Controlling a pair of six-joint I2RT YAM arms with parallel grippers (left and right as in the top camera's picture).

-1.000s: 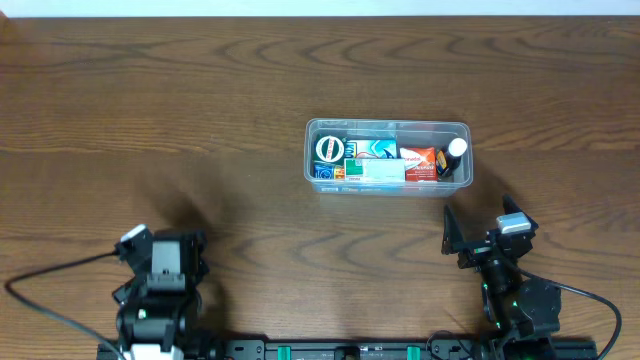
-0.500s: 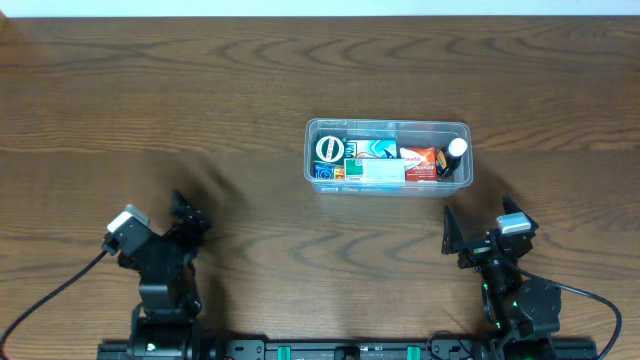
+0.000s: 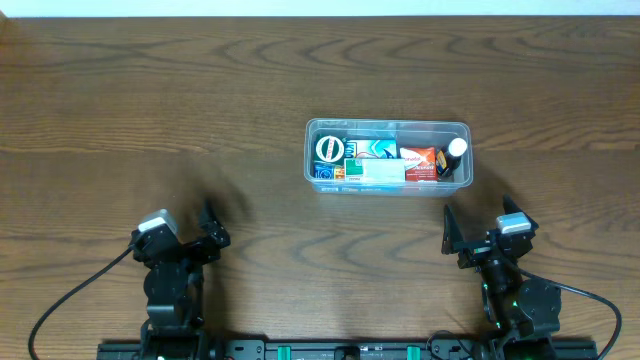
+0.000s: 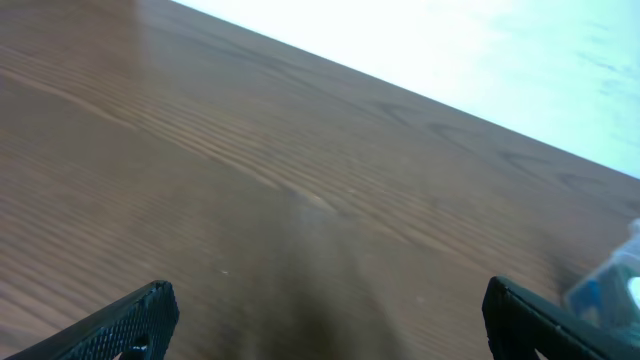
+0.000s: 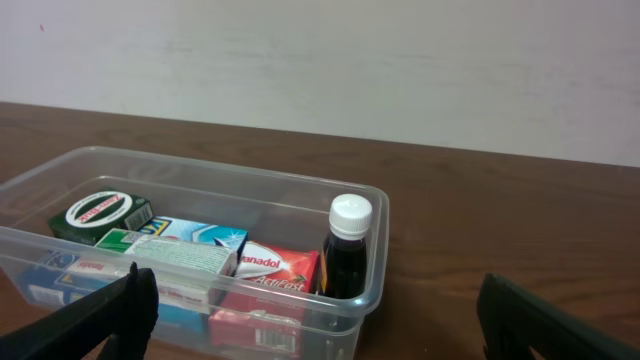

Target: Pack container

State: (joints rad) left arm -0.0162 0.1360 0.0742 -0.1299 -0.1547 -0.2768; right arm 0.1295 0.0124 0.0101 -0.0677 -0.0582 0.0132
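The clear plastic container [image 3: 388,124] stands right of the table's middle. It holds a round green tin [image 3: 329,149], teal and white boxes [image 3: 372,166], a red box [image 3: 420,163] and a dark bottle with a white cap [image 3: 456,150]. My right gripper [image 3: 478,222] stands open just in front of the container's right end, empty. In the right wrist view the container [image 5: 215,168], bottle [image 5: 347,250] and red box [image 5: 276,266] sit just beyond that open gripper [image 5: 320,335]. My left gripper [image 3: 192,235] is open and empty near the front left. The left wrist view shows the gripper [image 4: 330,330] over bare wood.
The table is dark wood. A blurred blue and clear corner of the container [image 4: 612,285] shows at the right edge of the left wrist view. A pale wall runs behind the table's far edge [image 5: 480,155].
The left arm has swung and shifted to the right, its gripper now pointing up and right towards the container. The right arm and the container have not moved.
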